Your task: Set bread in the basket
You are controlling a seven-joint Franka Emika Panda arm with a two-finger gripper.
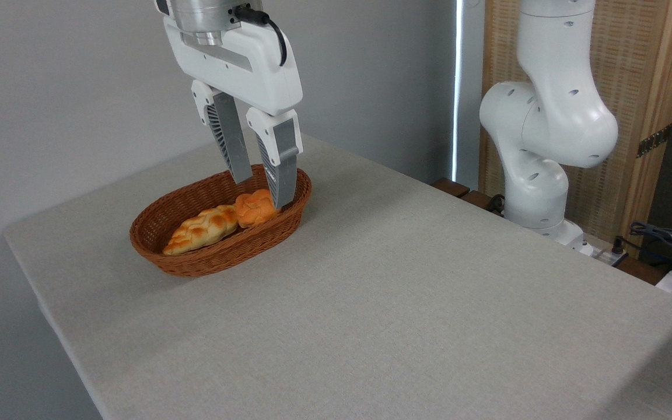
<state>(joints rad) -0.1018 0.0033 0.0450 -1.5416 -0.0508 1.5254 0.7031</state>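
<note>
The grey bench (pixel 406 303) carries the oval wicker basket (pixel 167 262), its long axis running from lower left to upper right under the tool (pixel 262 189). The tool's fingers stand apart, gripping nothing. The orange bun (pixel 253 209) lies in the basket's right end, just below and between the fingertips, touching the braided loaf (pixel 199 229) left of it.
</note>
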